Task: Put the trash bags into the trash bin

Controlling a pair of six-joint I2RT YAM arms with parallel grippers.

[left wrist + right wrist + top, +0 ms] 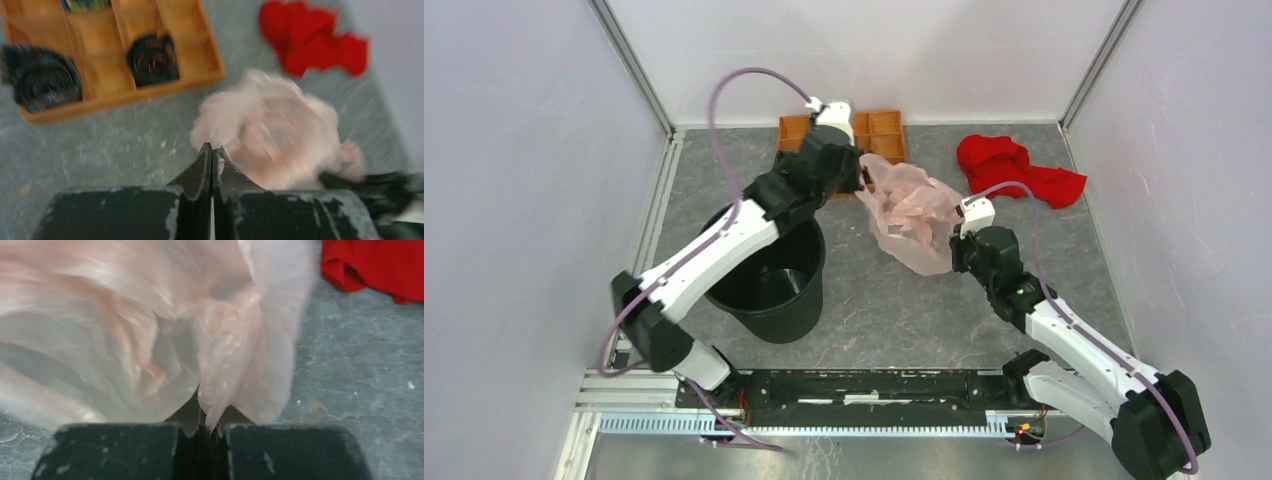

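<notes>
Top external view: the pink bag (914,215) spans both grippers, its long axis running from the left gripper (862,182) to the right gripper (957,252). The right gripper is clenched on the film. The left gripper is clenched at the bag's edge; whether it has hold cannot be told. The black bin (776,322) stands left of both grippers, nearest the left one. No legible writing.

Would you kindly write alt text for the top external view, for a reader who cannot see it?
A crumpled pink bag spans between two robot claws over a grey table: the right claw pinches its near end, and the shut left claw meets its far edge. A black bin stands to its left; an orange tray and a red cloth lie behind.
</notes>
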